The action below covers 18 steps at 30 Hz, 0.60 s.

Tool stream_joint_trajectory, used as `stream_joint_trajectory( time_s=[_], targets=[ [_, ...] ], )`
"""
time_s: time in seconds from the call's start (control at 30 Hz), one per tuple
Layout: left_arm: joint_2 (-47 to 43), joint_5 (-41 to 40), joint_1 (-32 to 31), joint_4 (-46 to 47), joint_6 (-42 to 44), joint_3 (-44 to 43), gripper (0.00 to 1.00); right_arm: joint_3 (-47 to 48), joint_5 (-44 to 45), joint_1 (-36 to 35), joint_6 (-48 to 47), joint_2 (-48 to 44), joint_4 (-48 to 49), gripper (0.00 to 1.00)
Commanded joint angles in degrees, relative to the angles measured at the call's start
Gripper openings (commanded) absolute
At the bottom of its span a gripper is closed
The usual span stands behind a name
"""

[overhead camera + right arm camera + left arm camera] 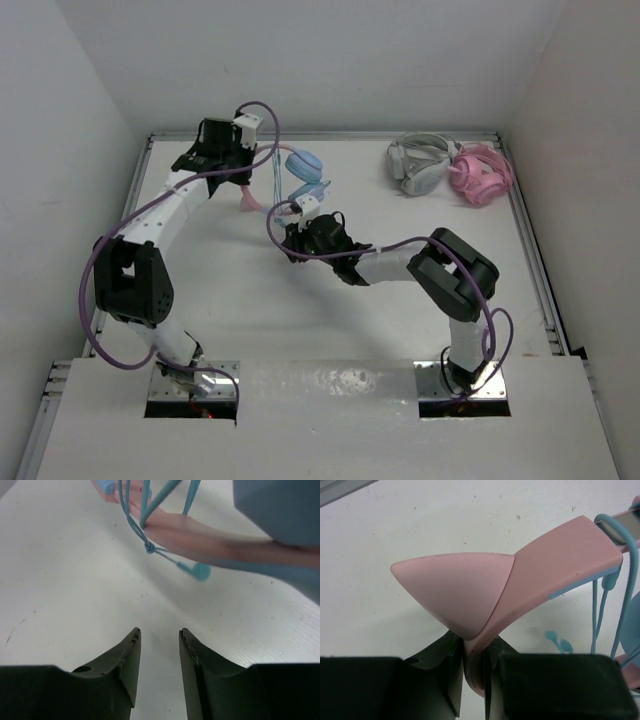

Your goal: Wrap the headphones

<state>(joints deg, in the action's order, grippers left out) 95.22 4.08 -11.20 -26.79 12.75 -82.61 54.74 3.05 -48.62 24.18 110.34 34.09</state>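
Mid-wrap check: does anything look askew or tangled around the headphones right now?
The thin light blue cable of the blue-cupped pink-banded headphones shows a small knot by the headband, its plug end hanging loose. The left tool pinches the headband; nothing else stands out.

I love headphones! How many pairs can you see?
3. The blue-and-pink headphones, far middle, clamped by the left gripper; grey-white headphones and all-pink headphones side by side at the far right.

Bare table (pixel 65 580) fronts the right jaws; the headphones (pixel 210 542) and their cable (pixel 149 546) hang beyond.

Pink and light blue headphones (pixel 303 163); white table (pixel 250 300).
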Motion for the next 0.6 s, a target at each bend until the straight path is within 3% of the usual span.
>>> stream_joint_trajectory(
  time_s=[0.0,0.2,0.3,0.43,0.5,0.57],
  targets=[
    [-4.69,2.26,0.48,3.85,-0.81,-2.12,0.00,-1.82,-0.23,-0.07,0.08,-1.09,8.35,0.38],
    [-2.24,-1.87,0.48,0.78,3.93,-3.35,0.00,-10.25,-7.07,-0.16,-4.40,-7.23,12.41,0.54],
    [-1.18,-2.76,0.48,-0.28,5.44,-3.96,0.00,-13.42,-12.16,-0.07,-7.48,-13.11,7.43,0.60],
    [0.31,-1.27,0.48,-2.30,6.23,-5.37,0.00,-12.65,-14.04,-0.07,-11.79,-23.13,-7.95,0.55],
    [1.54,-0.30,0.48,-4.14,6.76,-6.68,0.00,-11.16,-11.33,-0.16,-11.71,-27.35,-14.62,0.46],
    [2.16,0.14,0.39,-4.94,7.02,-7.65,0.00,-9.22,-5.46,-0.16,-11.00,-31.76,-18.60,0.46]
  ],
)
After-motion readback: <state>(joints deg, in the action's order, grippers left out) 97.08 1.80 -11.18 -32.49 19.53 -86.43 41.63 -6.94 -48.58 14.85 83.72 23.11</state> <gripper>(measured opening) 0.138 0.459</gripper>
